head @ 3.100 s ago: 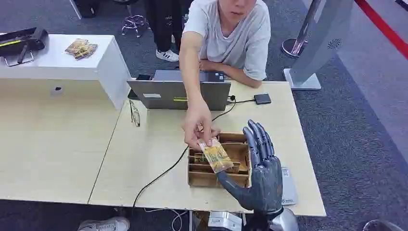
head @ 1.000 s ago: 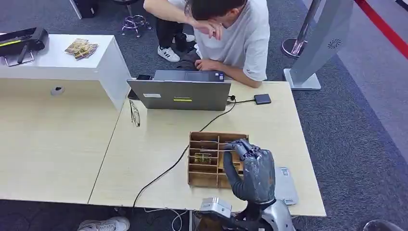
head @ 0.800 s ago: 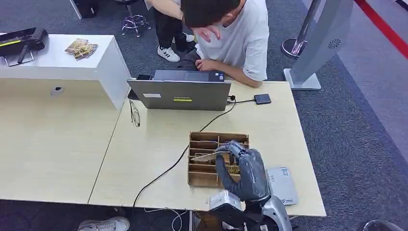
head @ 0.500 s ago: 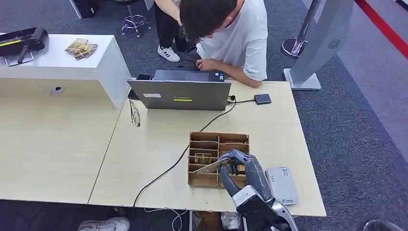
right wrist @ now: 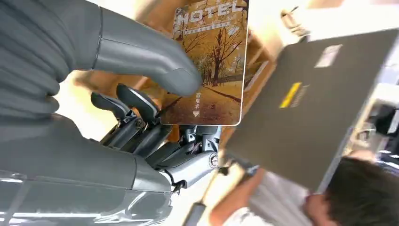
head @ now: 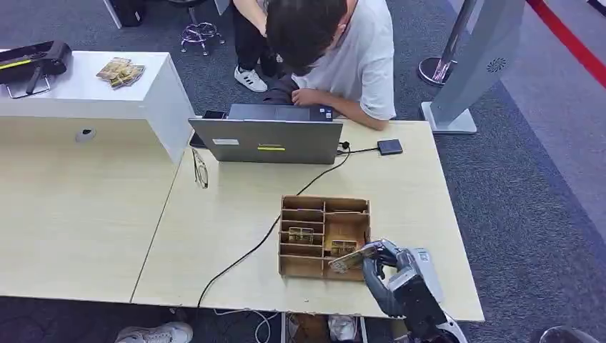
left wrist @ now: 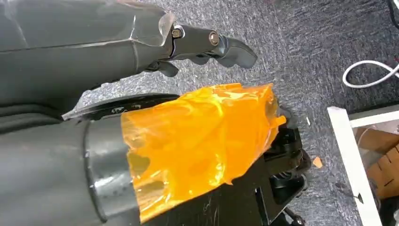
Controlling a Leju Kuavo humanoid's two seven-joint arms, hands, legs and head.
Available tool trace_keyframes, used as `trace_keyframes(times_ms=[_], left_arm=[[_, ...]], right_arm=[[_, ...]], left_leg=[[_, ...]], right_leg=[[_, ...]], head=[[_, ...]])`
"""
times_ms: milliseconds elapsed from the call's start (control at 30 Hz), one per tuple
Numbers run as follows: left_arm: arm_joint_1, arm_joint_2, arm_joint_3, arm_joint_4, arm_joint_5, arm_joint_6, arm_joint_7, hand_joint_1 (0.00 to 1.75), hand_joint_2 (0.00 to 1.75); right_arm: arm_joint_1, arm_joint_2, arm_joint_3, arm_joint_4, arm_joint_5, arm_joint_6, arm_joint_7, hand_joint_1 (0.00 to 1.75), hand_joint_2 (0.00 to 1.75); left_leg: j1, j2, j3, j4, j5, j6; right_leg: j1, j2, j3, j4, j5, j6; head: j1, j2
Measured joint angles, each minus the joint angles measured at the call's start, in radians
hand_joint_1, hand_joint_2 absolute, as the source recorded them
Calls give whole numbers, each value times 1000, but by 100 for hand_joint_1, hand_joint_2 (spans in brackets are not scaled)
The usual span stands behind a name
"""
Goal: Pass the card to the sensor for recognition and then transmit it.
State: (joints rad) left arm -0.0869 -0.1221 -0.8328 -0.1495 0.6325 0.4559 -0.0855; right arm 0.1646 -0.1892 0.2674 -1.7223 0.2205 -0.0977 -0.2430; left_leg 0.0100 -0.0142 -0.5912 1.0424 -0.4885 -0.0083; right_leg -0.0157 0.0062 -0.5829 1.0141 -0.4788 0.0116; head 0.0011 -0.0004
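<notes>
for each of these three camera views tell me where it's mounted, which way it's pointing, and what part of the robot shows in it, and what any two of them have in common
Head view: high on the body, looking forward and down at the table; the right hand holds the card by the wooden organizer.
Left wrist view: behind the left hand, facing grey carpet; the arm hangs.
Right wrist view: behind the right hand, facing the laptop and a person.
Shared: head and right wrist views both show the card, laptop and person.
</notes>
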Motion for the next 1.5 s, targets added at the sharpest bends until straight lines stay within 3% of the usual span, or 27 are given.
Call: trace_keyframes(times_ms=[467,767,1100,1500], left_arm=[[1,0,0,0,-1,2,0,0,0],[1,0,0,0,0,2,0,0,0],[1,0,0,0,2,2,0,0,0],[1,-1,0,0,6,1,0,0,0]], right_arm=[[47,-24,-72,64,-3,-17,37,175,175],[49,-26,-95,100,57,-61,96,175,175],[48,-11,-125,136,126,-131,140,175,175],[49,5,-157,154,162,-143,151,175,175]], left_leg=[[0,0,0,0,0,0],[0,0,0,0,0,0],[0,0,0,0,0,0],[0,0,0,0,0,0]], right_leg=[[0,0,0,0,0,0],[0,0,0,0,0,0],[0,0,0,0,0,0],[0,0,0,0,0,0]], head=[[0,0],[0,0],[0,0],[0,0]])
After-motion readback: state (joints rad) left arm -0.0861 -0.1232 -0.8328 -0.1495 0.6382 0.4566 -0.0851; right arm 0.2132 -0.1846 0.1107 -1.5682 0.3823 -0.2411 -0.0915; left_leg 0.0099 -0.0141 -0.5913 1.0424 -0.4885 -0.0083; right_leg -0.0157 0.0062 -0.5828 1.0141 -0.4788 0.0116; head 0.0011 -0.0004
